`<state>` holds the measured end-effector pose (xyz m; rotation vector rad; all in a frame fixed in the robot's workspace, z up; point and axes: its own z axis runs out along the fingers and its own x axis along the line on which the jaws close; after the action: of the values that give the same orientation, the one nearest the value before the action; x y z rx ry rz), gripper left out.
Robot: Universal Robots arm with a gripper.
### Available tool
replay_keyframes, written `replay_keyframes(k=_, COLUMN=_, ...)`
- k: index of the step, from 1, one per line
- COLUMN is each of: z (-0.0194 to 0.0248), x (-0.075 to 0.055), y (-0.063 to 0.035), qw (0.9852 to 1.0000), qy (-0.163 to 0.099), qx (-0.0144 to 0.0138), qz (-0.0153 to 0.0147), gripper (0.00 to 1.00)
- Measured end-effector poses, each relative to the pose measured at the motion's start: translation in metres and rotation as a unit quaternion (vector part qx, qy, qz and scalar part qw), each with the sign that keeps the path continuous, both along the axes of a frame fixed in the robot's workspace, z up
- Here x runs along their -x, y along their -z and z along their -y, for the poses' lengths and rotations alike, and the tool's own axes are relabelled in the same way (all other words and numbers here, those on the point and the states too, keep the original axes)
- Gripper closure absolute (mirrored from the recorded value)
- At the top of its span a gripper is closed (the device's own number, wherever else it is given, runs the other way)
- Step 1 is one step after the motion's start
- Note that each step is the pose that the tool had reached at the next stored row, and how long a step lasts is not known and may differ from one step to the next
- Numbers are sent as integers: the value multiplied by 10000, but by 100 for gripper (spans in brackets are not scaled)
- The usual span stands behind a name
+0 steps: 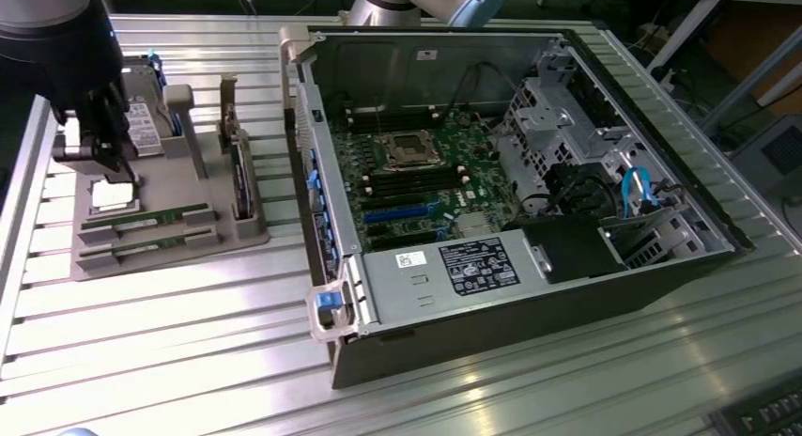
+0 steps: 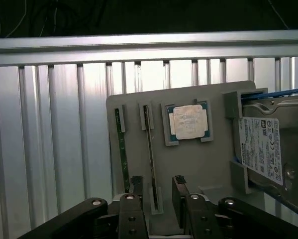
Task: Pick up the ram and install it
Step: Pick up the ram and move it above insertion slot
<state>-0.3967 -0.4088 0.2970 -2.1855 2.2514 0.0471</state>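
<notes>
While the claw (image 2: 157,188) hangs right over the gray holder (image 2: 198,164), its two black fingers (image 2: 136,188) stand apart and released, nothing pinched in them. The ram (image 2: 149,144) is a long, skinny green stick, seen edge-on from the wrist camera so it's basically a dark green line with darker bits along it. It sits in its own slot in the holder with a small gray clip at each end. Its near end lines up in the gap between the two fingers, closer to one of them, and I can't see either one touching it.

Counting stuff:
- two green sticks in total. The second green stick (image 2: 120,149) is in the next slot over, just outside one finger.
- one CPU (image 2: 188,122), just past the ram on the other side, ahead of the claw.
- one hard drive (image 2: 262,149), farther out on that same side, at the edge of the holder.
- one open PC case (image 1: 501,337) with one motherboard (image 1: 420,178) inside, well away from the claw.

Everything sits on a slatted metal table (image 2: 49,139).
</notes>
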Motion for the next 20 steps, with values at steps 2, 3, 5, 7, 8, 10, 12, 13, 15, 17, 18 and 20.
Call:
replay_keyframes(k=2, z=6, x=0, y=8, qw=9999, qy=-143, qx=0, qz=0, gripper=63)
replay_keyframes(k=3, z=8, x=0, y=13, qw=9997, qy=-250, qx=0, qz=0, gripper=63)
replay_keyframes(k=5, z=11, x=0, y=25, qw=9987, qy=-502, qx=0, qz=-1, gripper=63)
replay_keyframes(k=7, z=12, x=0, y=35, qw=9977, qy=-684, qx=0, qz=-1, gripper=63)
replay_keyframes(k=8, z=13, x=0, y=39, qw=9971, qy=-755, qx=0, qz=0, gripper=63)
replay_keyframes(k=10, z=14, x=0, y=45, qw=9960, qy=-897, qx=1, qz=-1, gripper=63)
replay_keyframes(k=12, z=14, x=1, y=45, qw=9956, qy=-939, qx=3, qz=-1, gripper=63)
replay_keyframes(k=13, z=14, x=1, y=45, qw=9956, qy=-940, qx=3, qz=-1, gripper=63)
replay_keyframes(k=15, z=26, x=2, y=102, qw=9956, qy=-939, qx=3, qz=0, gripper=63)
replay_keyframes(k=17, z=36, x=2, y=142, qw=9956, qy=-940, qx=3, qz=0, gripper=63)
replay_keyframes(k=18, z=42, x=4, y=159, qw=9956, qy=-940, qx=3, qz=0, gripper=63)
replay_keyframes(k=20, z=66, x=11, y=216, qw=9956, qy=-935, qx=3, qz=-1, gripper=63)
